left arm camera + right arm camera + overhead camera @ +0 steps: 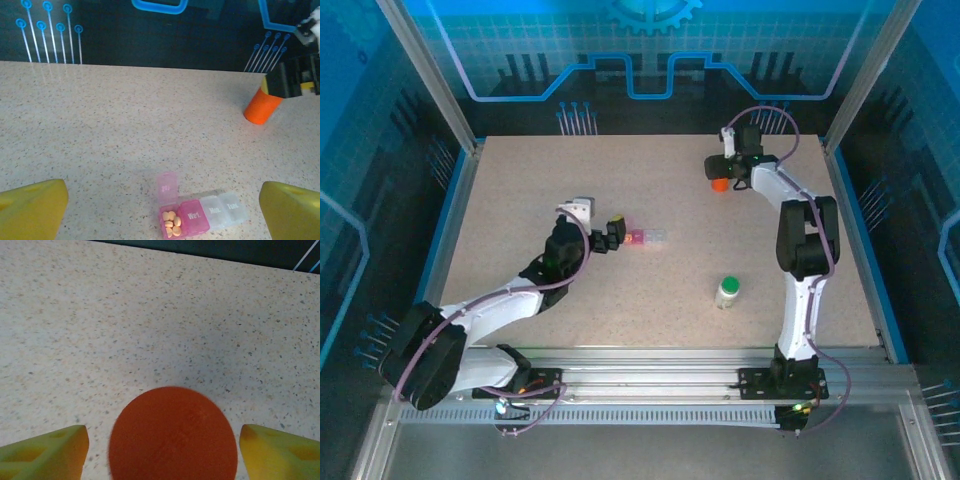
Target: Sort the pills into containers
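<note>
**Robot arms at work on a pill-sorting task.** The pill box (647, 238) lay near the middle of the table (520, 180), its joined compartments in a row. The left gripper (610, 235) hovered just beside the box's pink end, its yellow fingers (32, 210) spread wide and holding nothing. It seemed placed to watch over or steady the box rather than to lift it.

Seen from that wrist, one pink compartment stood with its lid (167, 186) raised and a small heap of pale orange pills (171, 223) inside. The neighbouring pink compartment and the colourless ones beside it were shut and lettered with days. The raised lid suggested this was the compartment being filled.

Well apart, toward the far right of the table, the right gripper (724, 170) hung directly over an orange bottle (720, 184) standing on the surface. Its jaws were parted on either side of the bottle, with bare table showing between one finger and the orange round. The bottle therefore appeared to rest on its own, not in a grip. Whether the gripper was there to take it or to leave it standing could not be told.

A second bottle (728, 291), green-capped, stood alone nearer the arms, probably holding pills meant for another compartment.
</note>
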`<state>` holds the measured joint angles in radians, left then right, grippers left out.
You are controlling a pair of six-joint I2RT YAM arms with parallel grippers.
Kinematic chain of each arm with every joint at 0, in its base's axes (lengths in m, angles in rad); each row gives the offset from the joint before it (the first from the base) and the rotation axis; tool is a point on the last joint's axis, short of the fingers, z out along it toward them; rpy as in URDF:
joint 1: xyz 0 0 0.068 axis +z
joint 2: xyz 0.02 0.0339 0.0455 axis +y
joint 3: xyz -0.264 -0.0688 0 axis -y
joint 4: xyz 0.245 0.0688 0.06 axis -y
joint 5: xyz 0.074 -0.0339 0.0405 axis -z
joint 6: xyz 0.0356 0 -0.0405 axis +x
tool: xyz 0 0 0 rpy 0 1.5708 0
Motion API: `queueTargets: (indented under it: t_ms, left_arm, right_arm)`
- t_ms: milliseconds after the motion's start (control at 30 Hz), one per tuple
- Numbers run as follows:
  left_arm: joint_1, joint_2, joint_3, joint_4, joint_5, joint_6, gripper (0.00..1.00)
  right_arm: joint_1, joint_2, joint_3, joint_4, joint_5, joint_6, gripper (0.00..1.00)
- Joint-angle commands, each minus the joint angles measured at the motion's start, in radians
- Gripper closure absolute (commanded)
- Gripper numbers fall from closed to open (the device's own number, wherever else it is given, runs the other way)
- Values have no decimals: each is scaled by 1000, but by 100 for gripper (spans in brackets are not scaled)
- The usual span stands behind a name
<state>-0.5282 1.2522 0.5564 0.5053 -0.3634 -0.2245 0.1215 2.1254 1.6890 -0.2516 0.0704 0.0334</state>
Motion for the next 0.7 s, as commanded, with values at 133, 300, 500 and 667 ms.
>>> queueTargets:
  t_ms: [133,300,500,667]
  left_arm:
    - [74,51,72,-116,33,-167,1]
    - [116,109,133,-220,49,-294,1]
    - [149,214,266,-427,34,-433,1]
    - [162,306,384,-565,57,-484,1]
  right_arm:
    - [36,-302,-154,-15,20,29,23]
    - [106,-429,-280,-29,-13,94,25]
    - [201,-439,-382,-42,-118,235,25]
    - [274,-386,-423,-12,-168,305,26]
